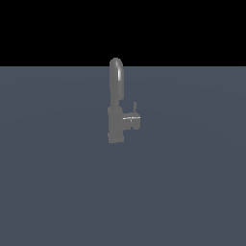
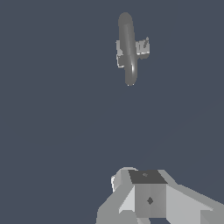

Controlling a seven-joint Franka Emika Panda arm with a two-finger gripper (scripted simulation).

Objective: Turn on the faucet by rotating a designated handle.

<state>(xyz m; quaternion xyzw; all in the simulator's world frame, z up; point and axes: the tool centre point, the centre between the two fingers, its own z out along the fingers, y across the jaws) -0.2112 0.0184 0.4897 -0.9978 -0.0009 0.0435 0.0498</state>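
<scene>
Exterior view centre: faucet (image 1: 116, 103), handle (image 1: 133, 118) beside it. Gripper (image 2: 148, 197) is well apart; its opening cannot be told. The spout could be struck instead.

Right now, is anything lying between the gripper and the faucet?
No. In the wrist view, only bare grey floor separates the gripper from the faucet.

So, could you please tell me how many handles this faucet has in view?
1. The handle sticks out from the faucet body toward the exterior view's right, below the arched spout, with a thin lever rod rising from it. Another on the far side could be hidden.
</scene>
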